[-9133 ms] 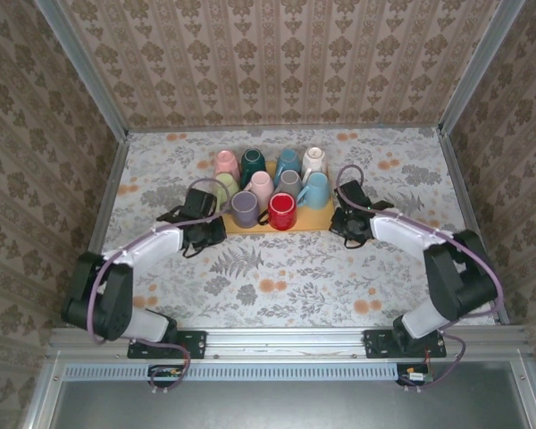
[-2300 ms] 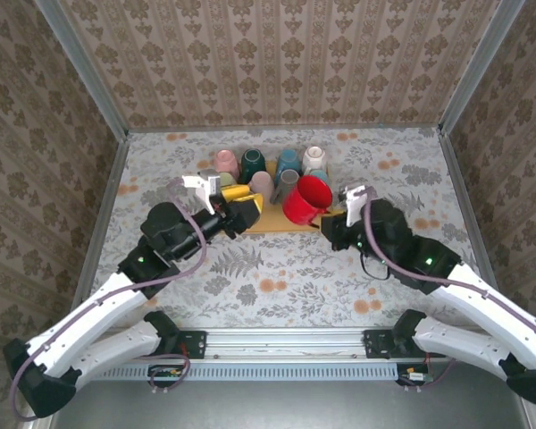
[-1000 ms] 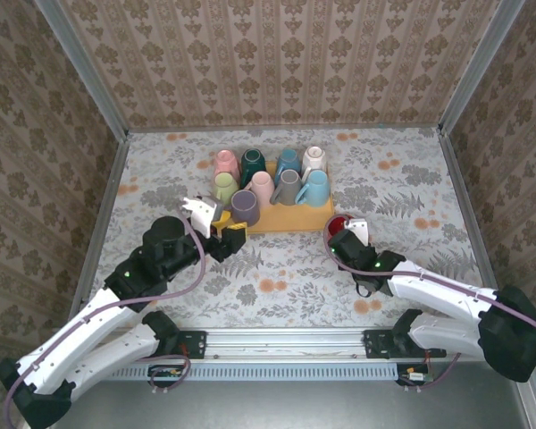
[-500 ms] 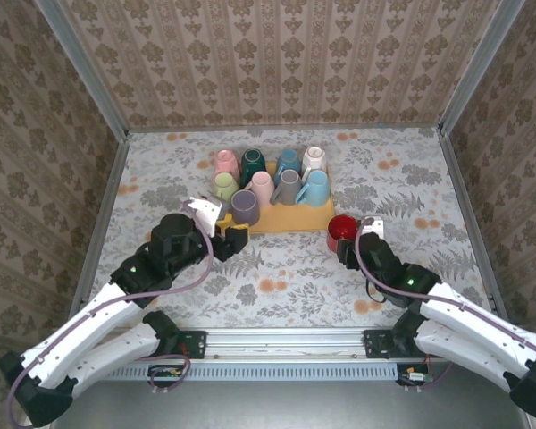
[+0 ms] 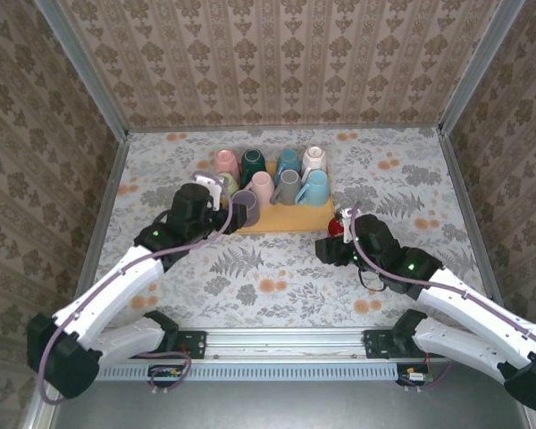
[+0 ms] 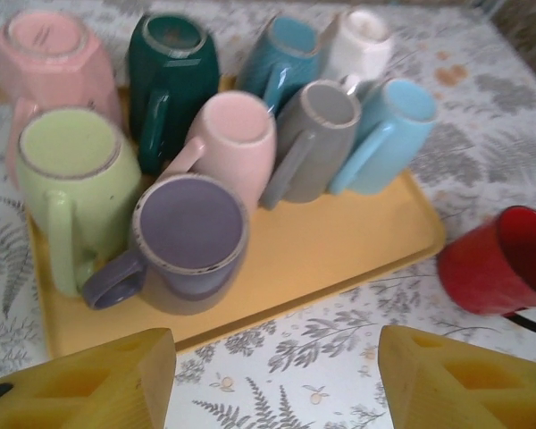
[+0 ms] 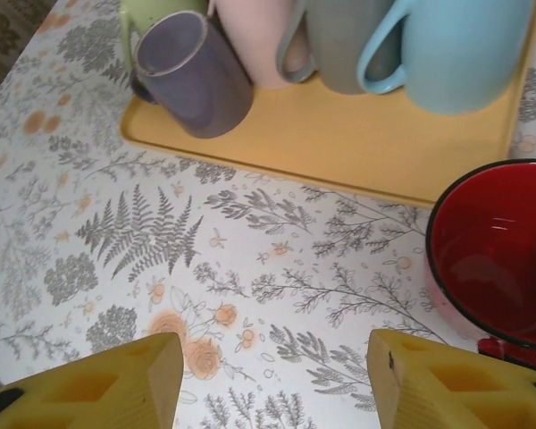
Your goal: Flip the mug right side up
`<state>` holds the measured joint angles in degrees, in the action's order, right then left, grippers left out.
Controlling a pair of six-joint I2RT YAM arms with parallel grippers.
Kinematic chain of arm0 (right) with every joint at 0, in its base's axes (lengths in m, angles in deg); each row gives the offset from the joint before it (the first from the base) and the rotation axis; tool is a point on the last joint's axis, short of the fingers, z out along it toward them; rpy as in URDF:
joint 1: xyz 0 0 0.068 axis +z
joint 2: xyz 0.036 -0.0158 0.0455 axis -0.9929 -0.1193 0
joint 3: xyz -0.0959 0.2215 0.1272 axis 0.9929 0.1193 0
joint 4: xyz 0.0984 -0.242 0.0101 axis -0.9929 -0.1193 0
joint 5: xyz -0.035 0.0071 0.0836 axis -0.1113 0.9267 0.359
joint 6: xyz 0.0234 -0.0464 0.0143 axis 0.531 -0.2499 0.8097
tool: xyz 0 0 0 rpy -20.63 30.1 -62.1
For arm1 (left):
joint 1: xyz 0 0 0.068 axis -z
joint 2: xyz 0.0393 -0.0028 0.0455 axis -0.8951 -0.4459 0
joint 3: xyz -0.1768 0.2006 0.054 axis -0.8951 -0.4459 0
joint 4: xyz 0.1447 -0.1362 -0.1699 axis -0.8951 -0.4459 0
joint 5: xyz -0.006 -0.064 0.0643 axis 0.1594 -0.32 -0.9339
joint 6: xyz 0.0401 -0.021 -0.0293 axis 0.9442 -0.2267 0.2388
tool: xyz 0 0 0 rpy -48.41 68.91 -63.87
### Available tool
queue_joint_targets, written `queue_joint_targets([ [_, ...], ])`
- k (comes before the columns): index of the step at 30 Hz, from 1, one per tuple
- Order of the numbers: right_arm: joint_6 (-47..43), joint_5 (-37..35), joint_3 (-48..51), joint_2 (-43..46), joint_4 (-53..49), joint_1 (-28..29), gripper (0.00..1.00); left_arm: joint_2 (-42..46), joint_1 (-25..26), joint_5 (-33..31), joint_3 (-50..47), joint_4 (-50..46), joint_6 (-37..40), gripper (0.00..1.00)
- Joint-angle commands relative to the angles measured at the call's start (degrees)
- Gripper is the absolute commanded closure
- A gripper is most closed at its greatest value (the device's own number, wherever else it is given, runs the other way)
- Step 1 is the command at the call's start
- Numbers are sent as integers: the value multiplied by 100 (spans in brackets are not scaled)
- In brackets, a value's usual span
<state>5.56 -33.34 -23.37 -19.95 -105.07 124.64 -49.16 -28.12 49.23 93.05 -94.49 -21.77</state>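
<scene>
Seen from above, two white robot arms reach across a table (image 5: 277, 277) covered in a pale cloth printed with ferns and orange flowers. A yellow tray (image 6: 339, 241) lies near the middle of the table, holding nine mugs, all standing upside down with their bases up. They are pink, dark green, teal, white, light green, pale pink, grey, light blue and purple. The purple mug (image 6: 189, 234) stands nearest the tray's front edge.

The red mug (image 7: 496, 255) stands on the tablecloth, off the tray, just beside the tray's right near corner. It is right side up, and its dark-rimmed mouth faces upward (the glossy red inside is plainly visible from the right wrist camera).

The left gripper (image 6: 272, 375) hangs over the near edge of the tray on its left side. Its yellow fingers (image 6: 80, 380) are spread wide apart and hold nothing. The right gripper (image 7: 272, 384) hovers above the bare cloth in front of the tray, with the red mug close to its right finger but apart from it. Its fingers are also spread and hold nothing.
</scene>
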Motion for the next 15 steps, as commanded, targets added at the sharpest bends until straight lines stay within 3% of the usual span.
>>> queue_joint_targets([
  [1,-277,499,-34,9,30,-21,40,-428,-172,263,183,-211,-88,35],
  [6,-583,758,-242,19,-49,-76,37,-1171,-420,1091,192,221,-37,32],
  [15,-778,1206,-230,675,3,-102,36,-1960,-795,960,320,366,493,23],
])
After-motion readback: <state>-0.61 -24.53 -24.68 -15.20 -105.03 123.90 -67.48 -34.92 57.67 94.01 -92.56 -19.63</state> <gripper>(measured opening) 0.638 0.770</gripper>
